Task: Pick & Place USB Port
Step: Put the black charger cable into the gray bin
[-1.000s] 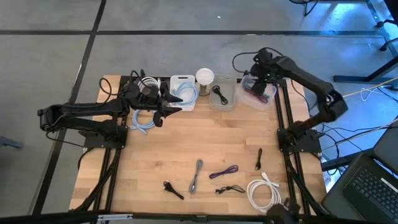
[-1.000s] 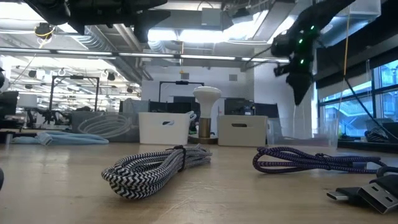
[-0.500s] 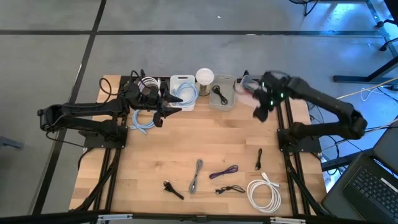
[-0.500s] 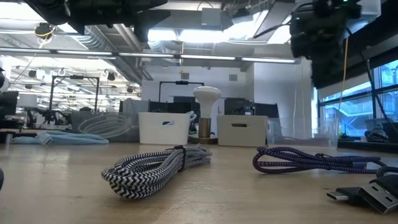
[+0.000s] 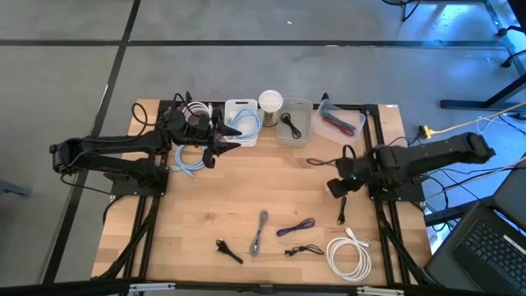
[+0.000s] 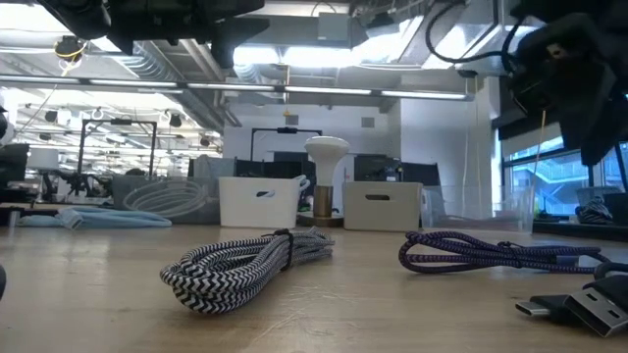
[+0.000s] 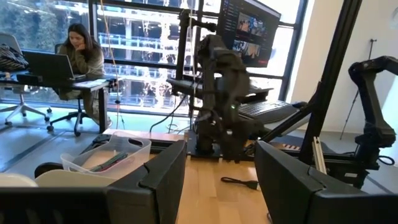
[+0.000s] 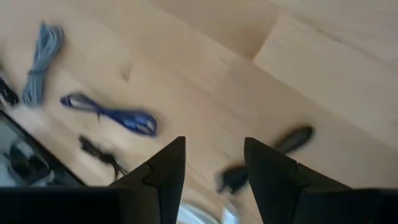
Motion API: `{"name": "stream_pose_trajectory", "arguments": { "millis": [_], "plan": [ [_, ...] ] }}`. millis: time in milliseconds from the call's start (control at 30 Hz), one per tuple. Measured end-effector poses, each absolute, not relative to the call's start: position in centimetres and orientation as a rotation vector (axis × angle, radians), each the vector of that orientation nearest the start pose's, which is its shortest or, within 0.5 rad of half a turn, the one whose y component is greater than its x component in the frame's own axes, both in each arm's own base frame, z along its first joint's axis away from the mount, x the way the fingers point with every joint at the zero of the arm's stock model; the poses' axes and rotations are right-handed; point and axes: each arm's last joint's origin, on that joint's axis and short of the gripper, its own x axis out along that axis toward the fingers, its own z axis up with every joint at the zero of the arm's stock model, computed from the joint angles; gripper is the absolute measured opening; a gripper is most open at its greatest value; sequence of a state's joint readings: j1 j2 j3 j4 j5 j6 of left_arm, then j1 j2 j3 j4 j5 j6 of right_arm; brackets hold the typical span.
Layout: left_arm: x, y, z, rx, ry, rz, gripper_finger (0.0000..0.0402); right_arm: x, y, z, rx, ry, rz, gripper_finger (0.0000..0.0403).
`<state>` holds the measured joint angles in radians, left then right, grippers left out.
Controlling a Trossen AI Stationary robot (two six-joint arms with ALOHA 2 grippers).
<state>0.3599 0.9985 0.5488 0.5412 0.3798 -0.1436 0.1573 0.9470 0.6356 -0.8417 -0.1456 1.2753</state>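
Observation:
Several cables lie on the near half of the wooden table: a grey braided one, a purple one, a short black one, two more black ones and a white coil. My right gripper hovers open above the table, just on the far side of the short black cable, and touches nothing. My left gripper waits open and empty beside the white bin at the far edge. The low view shows the grey cable and the purple cable up close.
Along the far edge stand the white bin holding a blue cable, a grey bin holding a black cable, a clear bin holding reddish cables, and a white round lamp. A blue cable lies near my left arm. Bare wood spans the table's middle.
My right arm has swung from over the clear bin at the far right corner toward the near edge and down. Its gripper is now low over the table by the short black cable.

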Motion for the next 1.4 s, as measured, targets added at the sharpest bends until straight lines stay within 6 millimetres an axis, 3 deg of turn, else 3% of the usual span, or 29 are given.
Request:
{"name": "stream_pose_trajectory", "arguments": {
  "millis": [267, 633, 1067, 1200, 1400],
  "plan": [
    [20.8, 6.7, 27.9, -0.121, -0.057, -0.024, 0.0182, 15.1, 5.0, 17.7, 1.135, 1.195, -0.697, 0.0164],
    [20.8, 6.7, 27.6, -0.13, -0.033, -0.022, 0.0182, 15.1, 7.2, 15.9, 1.175, 1.25, -0.863, 0.0164],
    [20.8, 6.7, 27.6, -0.088, -0.034, -0.021, 0.0182, 15.8, 8.7, 13.7, 1.086, 1.312, -0.904, 0.0162],
    [20.8, 6.7, 27.7, -0.087, -0.035, -0.021, 0.0182, 16.0, 8.8, 13.4, 1.048, 1.314, -0.897, 0.0127],
    [20.8, 6.7, 27.7, -0.088, -0.035, -0.021, 0.0182, 16.0, 8.8, 13.4, 0.999, 1.298, -0.868, 0.002]
  ]
}}
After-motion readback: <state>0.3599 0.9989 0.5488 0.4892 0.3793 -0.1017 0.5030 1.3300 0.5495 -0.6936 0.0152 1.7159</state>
